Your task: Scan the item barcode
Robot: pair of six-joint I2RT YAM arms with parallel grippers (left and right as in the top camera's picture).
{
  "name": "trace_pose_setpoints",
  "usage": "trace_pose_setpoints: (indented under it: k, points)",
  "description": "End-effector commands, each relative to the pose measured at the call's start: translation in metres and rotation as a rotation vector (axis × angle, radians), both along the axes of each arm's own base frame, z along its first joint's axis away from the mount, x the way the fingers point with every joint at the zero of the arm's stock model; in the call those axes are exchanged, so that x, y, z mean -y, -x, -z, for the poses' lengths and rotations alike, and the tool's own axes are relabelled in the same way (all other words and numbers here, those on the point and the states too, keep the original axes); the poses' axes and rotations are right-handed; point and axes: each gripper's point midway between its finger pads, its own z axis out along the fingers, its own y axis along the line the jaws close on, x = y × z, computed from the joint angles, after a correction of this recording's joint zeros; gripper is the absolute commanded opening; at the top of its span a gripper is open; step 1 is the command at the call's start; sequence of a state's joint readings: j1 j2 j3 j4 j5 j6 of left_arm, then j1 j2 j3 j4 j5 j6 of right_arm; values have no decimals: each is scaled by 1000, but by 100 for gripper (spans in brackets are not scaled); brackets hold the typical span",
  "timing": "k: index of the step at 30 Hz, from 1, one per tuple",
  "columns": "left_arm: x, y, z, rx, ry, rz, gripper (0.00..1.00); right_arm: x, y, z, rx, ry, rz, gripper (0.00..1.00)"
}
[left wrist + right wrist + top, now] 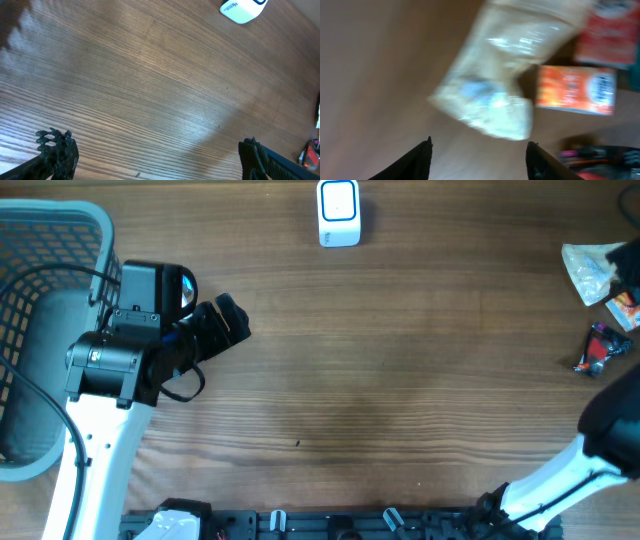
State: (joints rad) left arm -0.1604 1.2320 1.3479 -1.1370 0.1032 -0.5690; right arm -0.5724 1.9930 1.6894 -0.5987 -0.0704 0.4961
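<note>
Blurred pouch (490, 85) beyond right tool (479, 144)

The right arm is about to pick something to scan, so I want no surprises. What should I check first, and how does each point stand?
1. right fingers apart, nothing between them: ok.
2. bag lies ahead of those fingers: ok, though the view is blurred.
3. barcode on the bag in view: cannot tell.
4. scanner uncovered, nothing beside it: ok.
5. left fingers open, empty, far from the bag: ok.
</note>
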Motion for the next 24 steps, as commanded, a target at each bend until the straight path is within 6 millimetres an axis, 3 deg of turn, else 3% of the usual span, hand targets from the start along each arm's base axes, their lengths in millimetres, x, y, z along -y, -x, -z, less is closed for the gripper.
trace_pose_setpoints:
  k: [1, 3, 6, 8, 11, 14, 17, 23, 24]
  points:
    - [1, -1, -4, 14, 4, 13, 100, -64, -7, -112, 295, -96, -231, 70]
    - [1, -1, -4, 14, 4, 13, 100, -92, 2, -143, 351, -137, -303, 83]
    - [1, -1, -4, 14, 4, 13, 100, -139, 30, -178, 363, -179, -372, 84]
    - [1, -1, -4, 14, 4, 13, 100, -167, 49, -185, 330, -213, -400, 84]
    - [1, -1, -4, 14, 4, 14, 100, -230, 81, -184, 232, -273, -511, 84]
    - [1, -1, -4, 14, 4, 13, 100, -279, 104, -178, 146, -288, -643, 82]
    - [1, -1, -4, 14, 4, 13, 100, -341, 143, -162, -11, -279, -839, 78]
    - [1, -1, -4, 14, 4, 13, 100, -383, 200, -157, -132, -92, -967, 80]
    - [1, -1, -4, 14, 4, 13, 100, -393, 215, -157, -143, -74, -1020, 96]
